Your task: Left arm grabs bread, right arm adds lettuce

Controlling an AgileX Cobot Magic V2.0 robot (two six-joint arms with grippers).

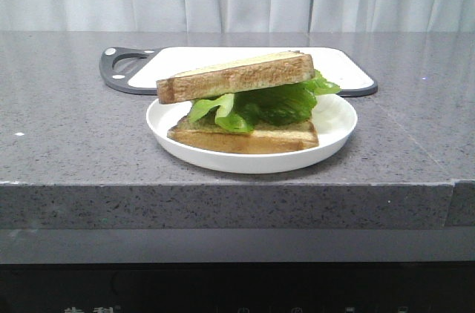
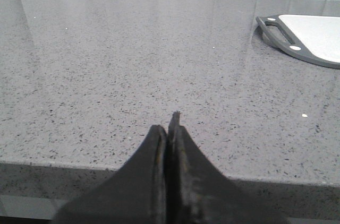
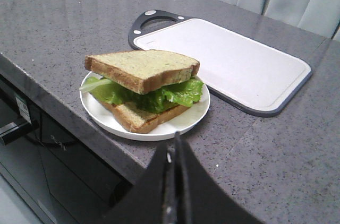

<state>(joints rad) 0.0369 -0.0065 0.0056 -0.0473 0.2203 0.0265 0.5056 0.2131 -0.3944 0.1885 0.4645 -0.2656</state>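
Observation:
A white plate (image 1: 334,142) near the counter's front edge holds a sandwich: a bottom bread slice (image 1: 252,139), green lettuce (image 1: 274,103) on it, and a top bread slice (image 1: 237,77) lying tilted over the lettuce. The right wrist view shows the same top bread (image 3: 141,67), lettuce (image 3: 175,94) and plate (image 3: 183,123). Neither arm shows in the front view. My left gripper (image 2: 169,128) is shut and empty, over bare counter left of the board. My right gripper (image 3: 174,152) is shut and empty, back from the plate at the counter's front edge.
A white cutting board (image 1: 341,68) with a dark rim and handle (image 1: 122,68) lies behind the plate; it also shows in the left wrist view (image 2: 313,41) and the right wrist view (image 3: 228,62). The grey counter's front edge (image 1: 223,183) drops off just before the plate.

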